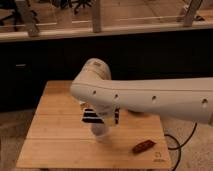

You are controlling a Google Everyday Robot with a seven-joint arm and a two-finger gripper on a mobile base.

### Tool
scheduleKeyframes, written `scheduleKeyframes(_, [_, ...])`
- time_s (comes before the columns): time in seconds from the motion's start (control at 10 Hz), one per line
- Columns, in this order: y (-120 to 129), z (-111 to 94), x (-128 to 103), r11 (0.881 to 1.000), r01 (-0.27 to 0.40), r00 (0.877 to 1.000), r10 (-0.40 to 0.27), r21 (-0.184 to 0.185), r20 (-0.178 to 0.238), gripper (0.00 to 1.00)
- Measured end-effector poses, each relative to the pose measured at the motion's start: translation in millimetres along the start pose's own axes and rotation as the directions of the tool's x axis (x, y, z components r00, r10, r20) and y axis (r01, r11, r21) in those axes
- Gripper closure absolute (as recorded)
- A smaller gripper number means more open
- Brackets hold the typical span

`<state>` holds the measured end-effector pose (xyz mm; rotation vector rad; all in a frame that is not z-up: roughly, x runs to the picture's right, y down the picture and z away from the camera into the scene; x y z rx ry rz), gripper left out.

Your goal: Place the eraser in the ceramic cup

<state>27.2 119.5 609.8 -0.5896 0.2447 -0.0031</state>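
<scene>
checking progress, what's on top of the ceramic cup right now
The gripper's striped parts are high above the ceramic cup, under the arm. The rest of the gripper is mostly covered; the cup's inside is hidden.

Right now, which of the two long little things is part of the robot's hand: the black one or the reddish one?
The black one, striped, part of the gripper above the ceramic cup. The reddish-brown block lies alone on the table.
</scene>
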Motion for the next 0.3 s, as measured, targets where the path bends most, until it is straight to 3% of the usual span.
scheduleKeyframes(0.3, [-0.9, 4.9, 4.2, 0.999, -0.022, 0.999, 0.023, -0.043, 0.021, 1.0])
